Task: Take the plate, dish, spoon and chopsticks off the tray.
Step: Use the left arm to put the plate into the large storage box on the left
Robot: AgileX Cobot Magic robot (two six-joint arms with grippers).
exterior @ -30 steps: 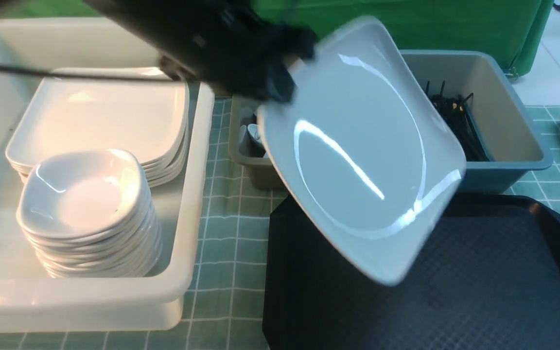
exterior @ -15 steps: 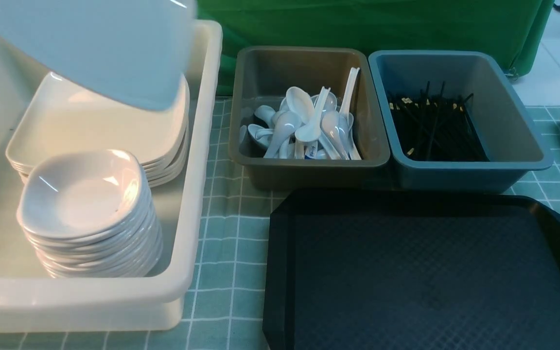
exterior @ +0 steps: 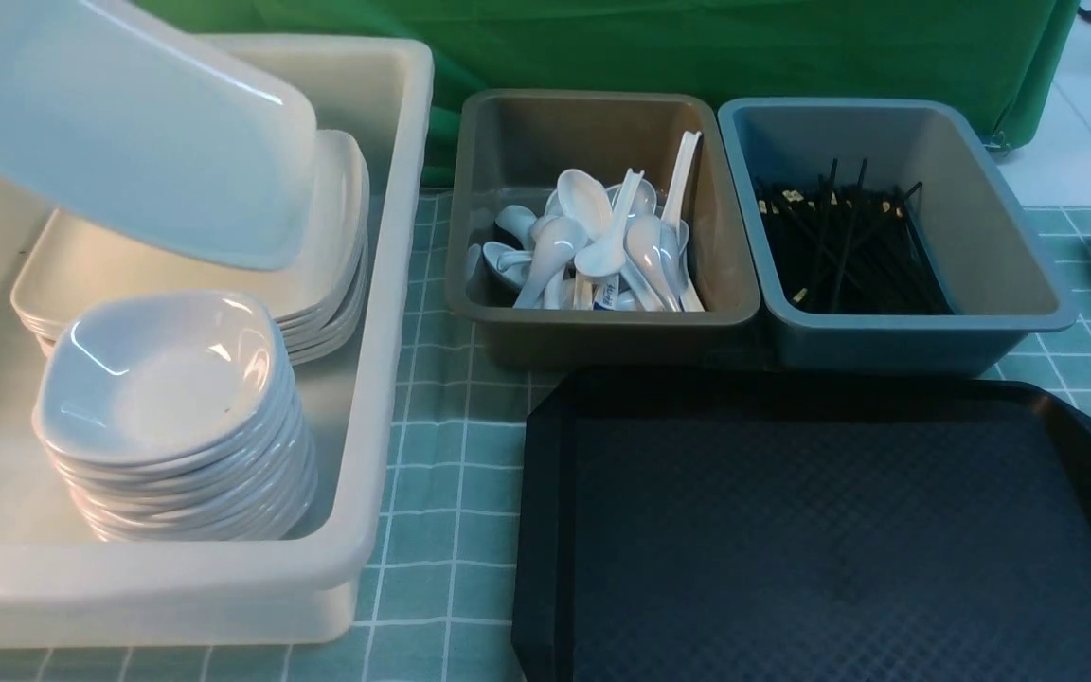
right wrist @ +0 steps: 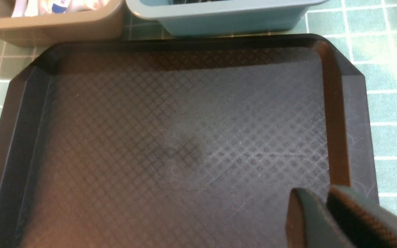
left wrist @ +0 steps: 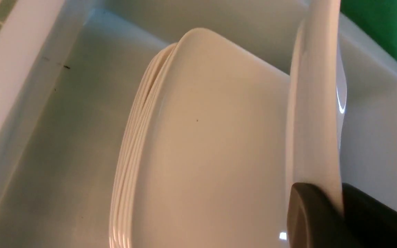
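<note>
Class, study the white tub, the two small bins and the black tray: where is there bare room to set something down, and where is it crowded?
The tray floor is bare from rim to rim. The white tub has bare floor only along its left wall, beside the plate stack and bowl stack; the plate, gripped by the left gripper, hangs above. The spoon bin and chopstick bin are crowded.

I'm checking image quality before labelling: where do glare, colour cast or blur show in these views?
Front view: sharp; white glare streaks on the held plate and the small bowls. Left wrist view: warm yellowish cast over the plate stack; the left hand looks dark and soft-edged. Right wrist view: an orange tint along the tray edges, a washed-out bright patch on the tablecloth.
</note>
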